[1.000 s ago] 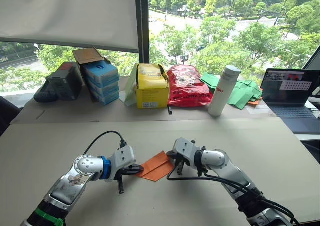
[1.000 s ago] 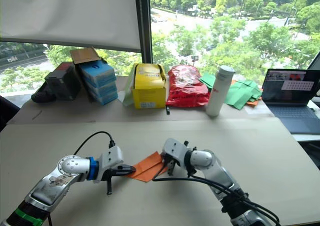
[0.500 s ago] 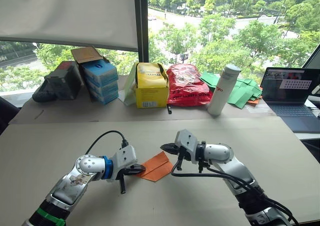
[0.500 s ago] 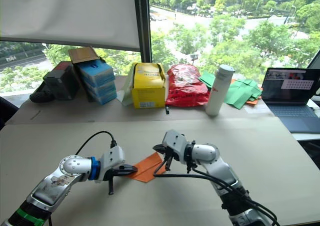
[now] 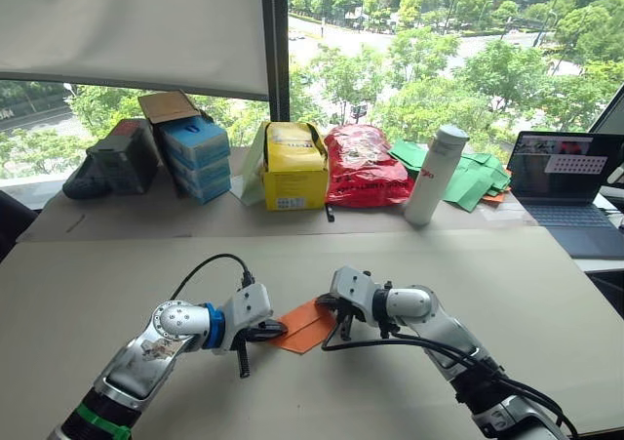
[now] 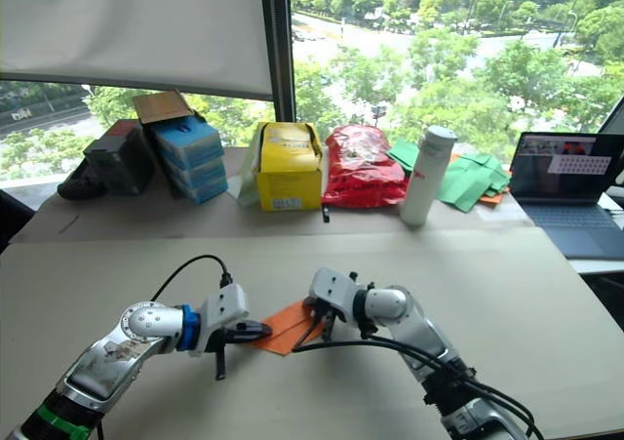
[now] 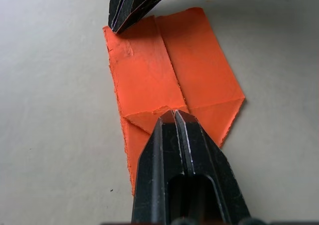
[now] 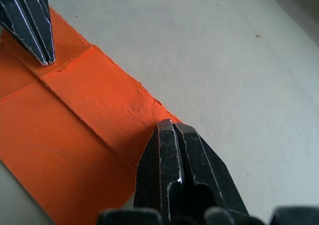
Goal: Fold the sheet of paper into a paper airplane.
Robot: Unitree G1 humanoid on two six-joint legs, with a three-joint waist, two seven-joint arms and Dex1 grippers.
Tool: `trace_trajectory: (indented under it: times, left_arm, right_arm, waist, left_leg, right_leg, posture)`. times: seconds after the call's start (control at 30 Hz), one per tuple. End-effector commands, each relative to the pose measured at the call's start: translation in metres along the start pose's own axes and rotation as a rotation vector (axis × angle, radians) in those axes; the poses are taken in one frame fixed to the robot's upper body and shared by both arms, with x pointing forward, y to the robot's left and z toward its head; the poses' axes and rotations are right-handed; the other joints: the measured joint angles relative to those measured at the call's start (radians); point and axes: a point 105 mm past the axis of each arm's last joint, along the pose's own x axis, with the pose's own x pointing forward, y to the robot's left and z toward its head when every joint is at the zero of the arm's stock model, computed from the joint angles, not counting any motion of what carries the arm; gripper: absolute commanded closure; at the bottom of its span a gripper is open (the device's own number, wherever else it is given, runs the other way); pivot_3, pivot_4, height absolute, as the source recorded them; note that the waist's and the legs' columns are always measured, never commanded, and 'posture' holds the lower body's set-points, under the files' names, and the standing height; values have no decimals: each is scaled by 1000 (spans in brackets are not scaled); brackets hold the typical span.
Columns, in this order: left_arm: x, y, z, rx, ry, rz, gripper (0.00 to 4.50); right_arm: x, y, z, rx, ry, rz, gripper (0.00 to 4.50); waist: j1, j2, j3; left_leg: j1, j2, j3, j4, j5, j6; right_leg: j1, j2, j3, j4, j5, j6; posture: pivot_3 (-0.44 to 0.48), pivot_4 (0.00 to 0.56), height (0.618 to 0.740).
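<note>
Returning to the sheet of paper point(image 5: 304, 326), the right gripper point(image 5: 329, 307) has dropped from its raised position of 0.5 s ago and now has its tip planted on the sheet's far edge. Its jaws are closed together, gripping nothing, used as a pressing point. The left gripper point(image 5: 275, 334) has shifted slightly sideways, jaws likewise closed, tip pinning the nose end where 2 corner folds meet.

The sheet lies flat on the table point(image 5: 117, 274) between the 2 arms, at about 6 o'clock from the yellow box point(image 5: 295, 167). It is partly folded, with a centre crease and 2 angled corners, not yet a dart.

With both ends held again, the next press or crease looks ready to begin.
</note>
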Motion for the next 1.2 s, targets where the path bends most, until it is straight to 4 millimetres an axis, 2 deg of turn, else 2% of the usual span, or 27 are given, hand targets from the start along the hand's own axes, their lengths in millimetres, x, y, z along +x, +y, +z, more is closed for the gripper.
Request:
trace_trajectory:
  times: [0.03,0.27,0.43,0.57,0.93,1.2]
  left_arm:
    - [2,0,22,32,-58,-7,4500]
    - [20,-3,8,42,10,-42,4500]
    - [23,-3,-12,33,86,-46,4500]
    - [20,-6,-19,21,106,-51,4500]
    - [18,4,3,-72,-21,16,4500]
    - [20,2,-11,-66,38,26,4500]
  right_arm:
    - [0,11,-15,31,68,47,4459]
    - [1,16,-11,24,68,62,4459]
    - [1,18,-6,20,64,64,4459]
    - [1,19,-5,21,66,66,4459]
    - [4,23,-6,23,71,81,4459]
    - [4,24,-3,23,68,87,4459]
  waist:
    - [-1,0,0]
    - [-2,0,0]
    - [-1,0,0]
    - [-2,0,0]
    - [-3,0,0]
    - [-3,0,0]
  left_leg:
    - [0,0,0,0,0,0]
    - [0,0,0,0,0,0]
    - [0,0,0,0,0,0]
    - [1,0,0,0,0,0]
    - [1,1,0,0,0,0]
    - [1,1,0,0,0,0]
  right_leg:
    - [0,0,0,0,0,0]
    - [0,2,1,0,0,0]
    - [0,2,1,0,0,0]
    - [0,2,1,0,0,0]
    - [0,2,2,0,0,0]
    - [0,2,2,0,0,0]
  posture:
    - [0,150,740]
    - [0,150,740]
    - [0,150,740]
    - [0,150,740]
    - [0,150,740]
    - [0,150,740]
